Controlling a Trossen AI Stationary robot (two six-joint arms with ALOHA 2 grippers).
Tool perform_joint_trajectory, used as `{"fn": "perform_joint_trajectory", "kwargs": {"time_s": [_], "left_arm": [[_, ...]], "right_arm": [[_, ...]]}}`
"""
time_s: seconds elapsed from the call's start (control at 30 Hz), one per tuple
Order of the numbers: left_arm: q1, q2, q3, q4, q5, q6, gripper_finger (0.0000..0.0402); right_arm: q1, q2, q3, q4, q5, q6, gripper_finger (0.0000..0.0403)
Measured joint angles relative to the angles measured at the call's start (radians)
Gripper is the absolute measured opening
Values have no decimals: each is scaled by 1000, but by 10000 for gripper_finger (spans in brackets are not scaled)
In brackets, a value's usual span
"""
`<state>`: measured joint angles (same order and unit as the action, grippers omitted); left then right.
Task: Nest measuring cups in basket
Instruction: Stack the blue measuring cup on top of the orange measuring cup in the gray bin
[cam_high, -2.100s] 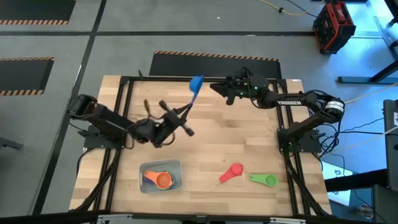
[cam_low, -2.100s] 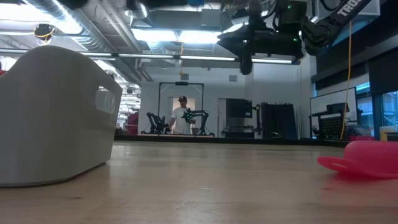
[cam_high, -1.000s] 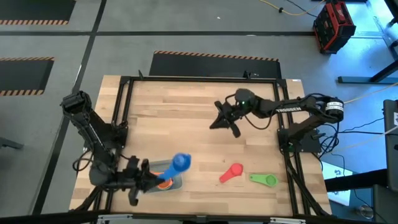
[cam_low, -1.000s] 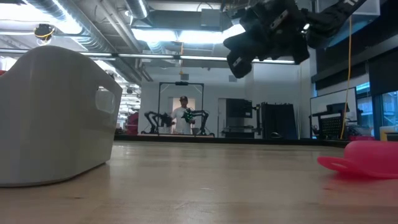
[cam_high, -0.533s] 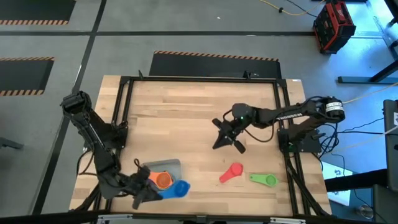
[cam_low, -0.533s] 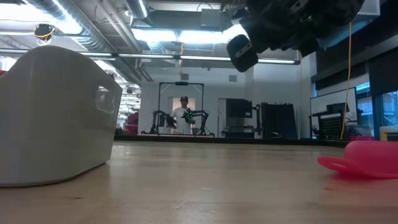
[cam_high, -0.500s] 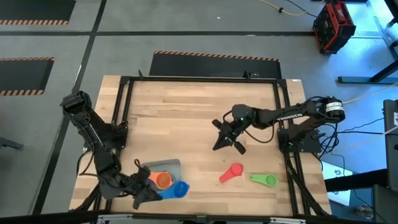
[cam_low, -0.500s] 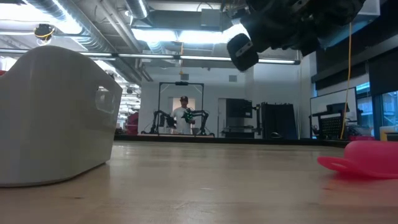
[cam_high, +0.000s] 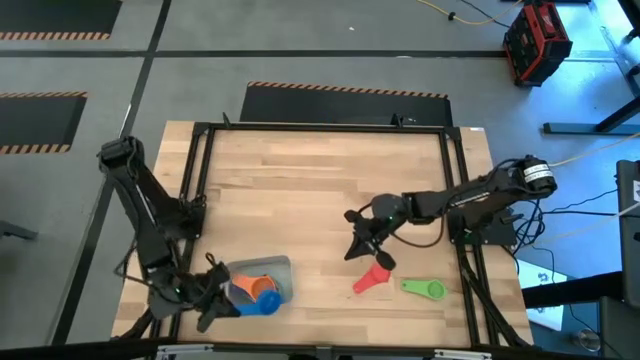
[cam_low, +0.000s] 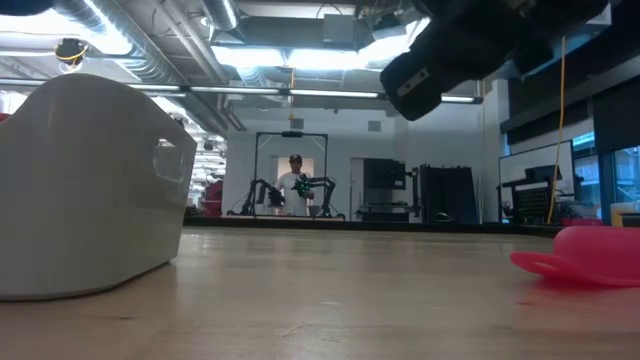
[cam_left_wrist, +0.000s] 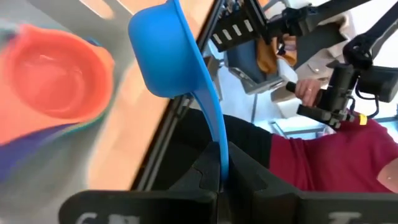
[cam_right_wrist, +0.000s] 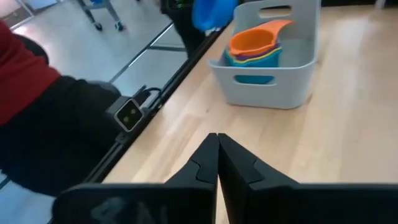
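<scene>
left end effector (cam_high: 222, 298) is clamped on the flat handle of the blue measuring cup (cam_high: 266, 302); in the left wrist view the thin handle runs down between the two dark fingers (cam_left_wrist: 249, 180) and the round bowl (cam_left_wrist: 163, 53) stands out ahead of them, its outside facing the camera. seen from above, the blue bowl sits at the near edge of the basket (cam_high: 283, 268), just beside the orange cup (cam_high: 251, 286); whether it touches the rim i cannot tell.

basket: small, pale grey-green, rounded corners, with a slot handle in its end wall (cam_right_wrist: 278, 10); it stands at the near left of the table (cam_high: 300, 190). inside is a nested stack (cam_right_wrist: 254, 51) with orange on top, purple and yellow rims below it, teal lowest; the orange handle points up and outward.

pink measuring cup (cam_high: 372, 278) lies on the table to the right of the basket, handle toward the near left. green measuring cup (cam_high: 424, 288) lies just beside it, further right, handle toward the pink one; the two are apart.

right end effector (cam_high: 358, 245) hangs over the table just beyond the pink cup's bowl, fingers pressed together on nothing. a person in a red top (cam_left_wrist: 348, 155) shows beyond the table edge.
</scene>
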<state>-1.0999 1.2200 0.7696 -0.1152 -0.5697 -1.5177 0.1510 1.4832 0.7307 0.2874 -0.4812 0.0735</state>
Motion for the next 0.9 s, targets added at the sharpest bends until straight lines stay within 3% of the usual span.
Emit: {"fn": "perform_joint_trajectory", "kwargs": {"time_s": [0.2, 0.43, 0.67, 0.9], "left_arm": [[-1, -120, 0, -154, 39, 2, 2], [0, -208, -112, -151, 66, -9, 2], [-1, -316, -277, 44, 58, -19, 2], [-1, -333, -448, 347, 66, -19, 2]], "right_arm": [[61, 0, 0, -9, 39, 9, 4], [105, 0, 0, -21, 75, 54, 14], [115, 0, 0, -21, 96, 54, 8], [114, 0, 0, -20, 97, 56, 10]]}}
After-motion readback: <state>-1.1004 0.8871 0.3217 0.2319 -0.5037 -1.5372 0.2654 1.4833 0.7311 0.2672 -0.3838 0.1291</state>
